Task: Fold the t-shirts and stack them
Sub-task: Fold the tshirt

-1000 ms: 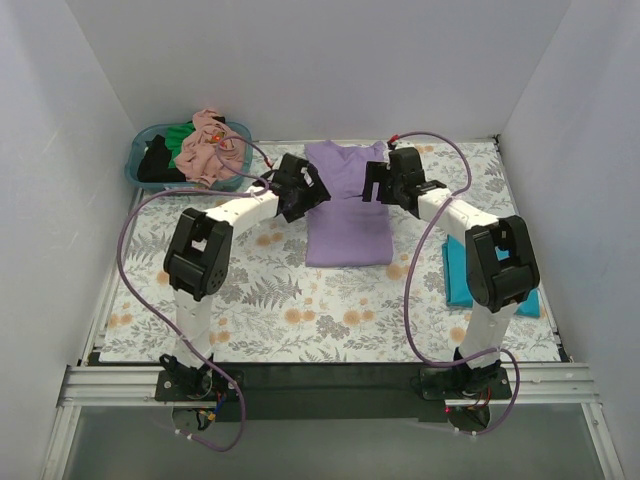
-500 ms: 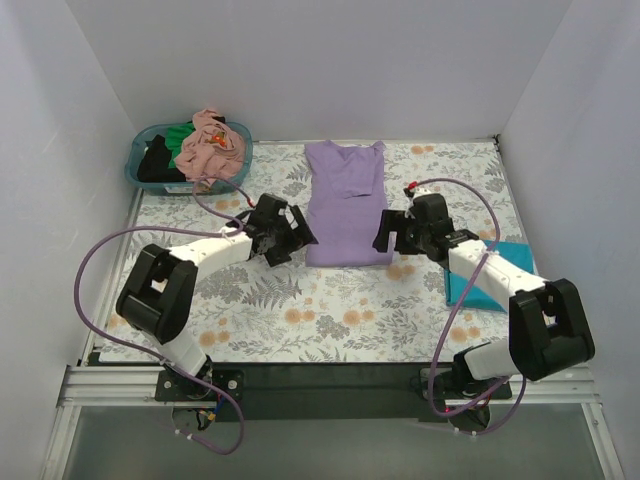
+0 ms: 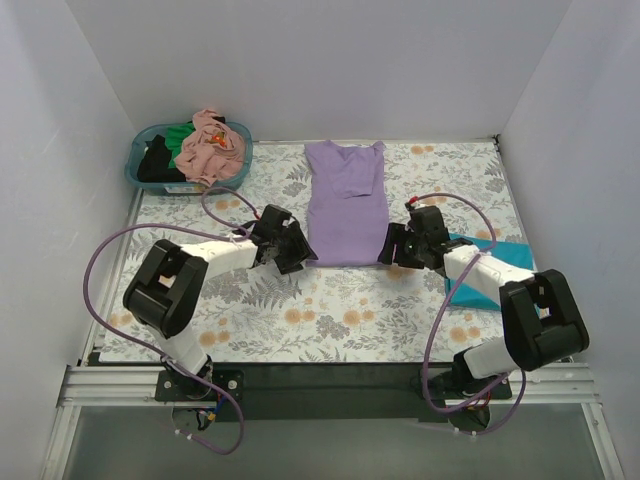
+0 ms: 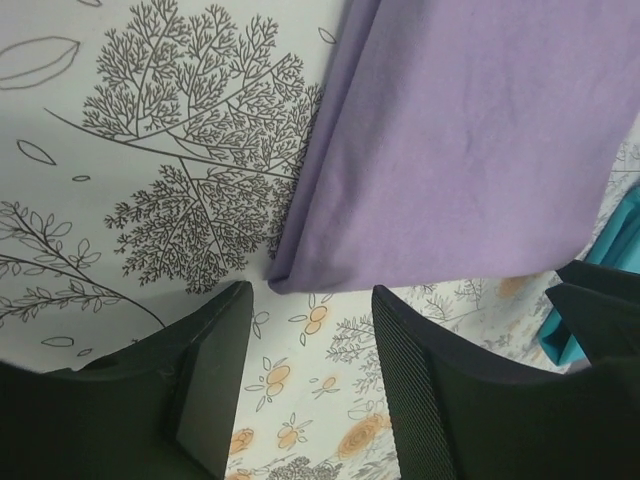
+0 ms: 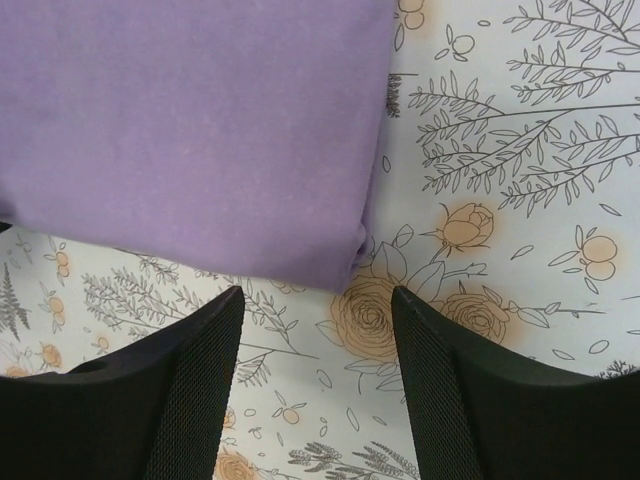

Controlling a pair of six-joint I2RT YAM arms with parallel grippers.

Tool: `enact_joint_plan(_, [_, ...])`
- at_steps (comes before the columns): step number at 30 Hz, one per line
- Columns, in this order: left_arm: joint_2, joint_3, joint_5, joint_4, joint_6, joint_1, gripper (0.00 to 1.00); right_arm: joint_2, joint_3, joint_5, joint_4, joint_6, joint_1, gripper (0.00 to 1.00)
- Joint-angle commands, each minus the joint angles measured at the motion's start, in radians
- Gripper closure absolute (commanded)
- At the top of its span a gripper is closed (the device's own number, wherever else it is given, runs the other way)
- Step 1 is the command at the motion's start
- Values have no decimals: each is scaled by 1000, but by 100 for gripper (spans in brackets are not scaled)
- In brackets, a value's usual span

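The lavender shirt (image 3: 347,205) lay flat mid-surface (image 3: 330,310), long axis running 12 to 6 o'clock, collar at 12. The left fingers (image 4: 215,380) and right fingers (image 5: 190,400) stood partly open and empty, each with a hem corner just at its 12 o'clock, neither arm nearer. A second earlier both arms flanked the shirt's collar end; they had since dropped to the hem.

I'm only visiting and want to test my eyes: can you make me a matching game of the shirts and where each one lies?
1 lavender t-shirt
2 teal t-shirt
3 salmon-pink t-shirt

A heaped in the basket
B flat on the table cover, in the middle
C at the right side, partly under the right arm

Pairs: 1-B, 2-C, 3-A
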Motion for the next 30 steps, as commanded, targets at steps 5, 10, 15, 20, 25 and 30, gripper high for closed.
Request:
enact_joint_plan(5, [32,14,-21,5,-10,-20,58,75,27,28,58,30,-5,38])
enact_joint_plan(10, [83,36,-42,-14,-9,-21,76,118,27,24,73,35,-5,45])
enact_joint_plan(15, [114,60,-27,-29,7,-25,100,152,21,11,73,32,-7,57])
enact_joint_plan(20, [66,22,-50,-31,7,-43,100,123,-37,-7,107,27,-5,94])
enact_joint_plan(25, [-44,-91,-73,-37,-7,-110,100,-38,-192,-58,104,39,-5,99])
enact_joint_plan(30, [-244,-282,-99,-55,-93,-228,100,-292,-468,-96,-6,104,13,99])
